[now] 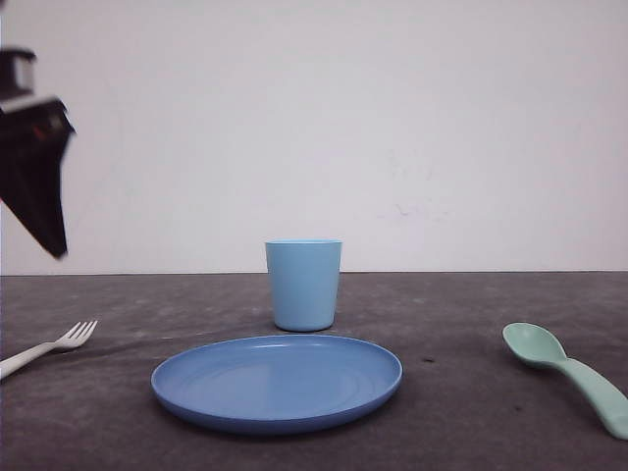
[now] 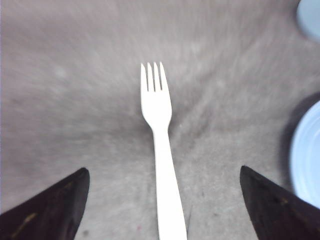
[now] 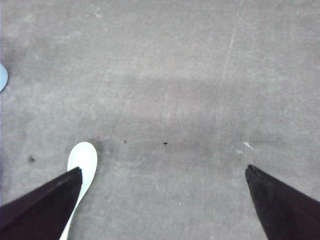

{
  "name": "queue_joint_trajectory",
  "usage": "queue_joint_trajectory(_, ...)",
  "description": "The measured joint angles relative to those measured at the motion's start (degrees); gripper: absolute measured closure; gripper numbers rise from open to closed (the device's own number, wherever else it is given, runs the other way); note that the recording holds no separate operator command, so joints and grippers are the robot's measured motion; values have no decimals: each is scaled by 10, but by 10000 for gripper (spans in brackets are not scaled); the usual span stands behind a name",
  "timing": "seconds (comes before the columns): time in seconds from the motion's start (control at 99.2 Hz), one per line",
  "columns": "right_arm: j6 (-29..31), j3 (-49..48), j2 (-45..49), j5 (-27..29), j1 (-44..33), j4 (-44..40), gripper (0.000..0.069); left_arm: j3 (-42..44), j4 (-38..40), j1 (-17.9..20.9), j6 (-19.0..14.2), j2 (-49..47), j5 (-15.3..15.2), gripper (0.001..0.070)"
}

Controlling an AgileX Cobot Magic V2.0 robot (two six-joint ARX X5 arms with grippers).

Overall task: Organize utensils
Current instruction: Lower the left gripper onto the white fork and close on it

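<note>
- Count: one fork point(image 1: 51, 346), white, four tines; one spoon point(image 1: 569, 371), mint green; one cup point(image 1: 303, 284), light blue; one plate point(image 1: 277, 381), round, blue; all on a dark grey table point(image 1: 461, 412)
- Fork lies at the table's left side, well left of the plate; spoon lies at the right side, bowl pointing toward the plate; cup stands upright just behind the plate
- Cut off: fork handle runs off the front view's left edge; spoon handle reaches the right edge
- Left wrist view is blurred; plate rim and cup edge are only partly seen there
- Left gripper point(image 2: 162, 210) hangs above the table, jaws spread wide, nothing held; fork handle lies between its fingertips, untouched as far as visible
- Right gripper point(image 3: 162, 205) also spread wide, holding nothing; spoon bowl point(image 3: 82, 160) sits just beside one finger point(image 3: 40, 205); contact cannot be told
</note>
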Motion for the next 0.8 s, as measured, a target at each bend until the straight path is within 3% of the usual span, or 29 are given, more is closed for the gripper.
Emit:
queue_joint_trajectory(0.686, 0, 0, 0, 0, 0, -1, 32, 0, 69, -44, -3, 145, -45, 242)
queue_joint_trajectory(0.797, 0, 0, 0, 0, 0, -1, 32, 0, 70, -44, -3, 145, -55, 313)
